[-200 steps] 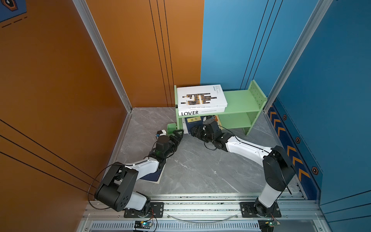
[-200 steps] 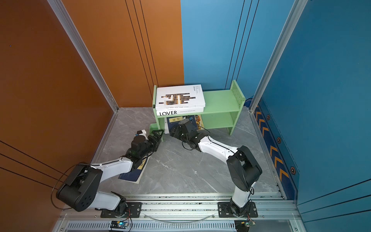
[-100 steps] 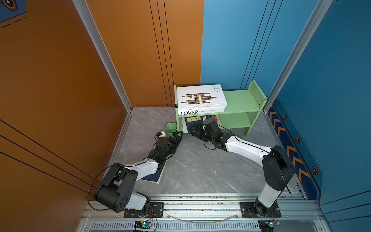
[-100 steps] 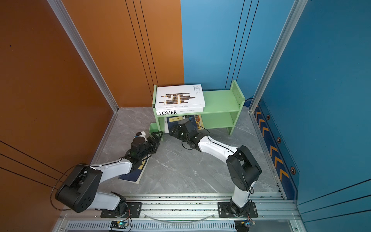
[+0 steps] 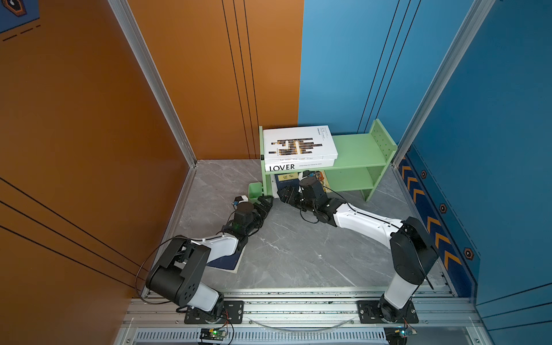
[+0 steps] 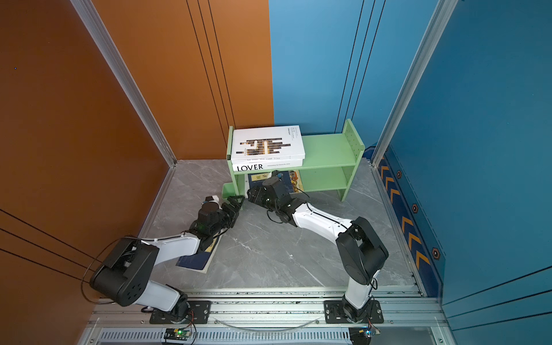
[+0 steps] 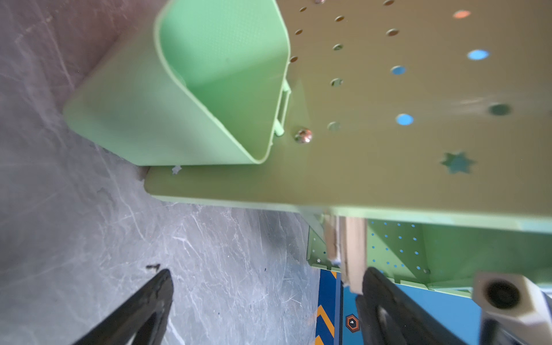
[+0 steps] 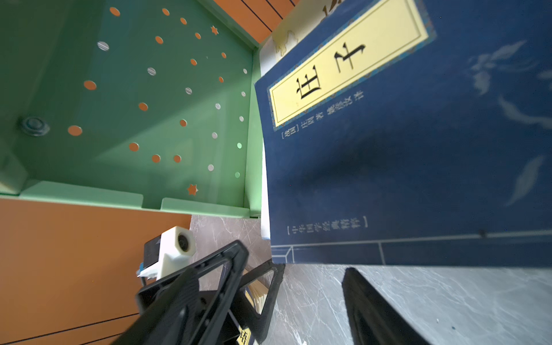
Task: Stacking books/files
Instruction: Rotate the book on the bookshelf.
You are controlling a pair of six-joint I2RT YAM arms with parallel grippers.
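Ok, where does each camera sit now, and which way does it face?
Top views: high over the arm bases, looking down at the green shelf; left arm, right arm whole.
Left wrist: near the floor, facing the shelf's side bin; left gripper shows.
Right wrist: low, facing the navy book; right gripper shows.
Shared by all: the shelf.

Green 2-tier shelf (image 5: 355,149) on grey marble floor (image 5: 298,254); small green bin (image 5: 254,189) on its side panel.
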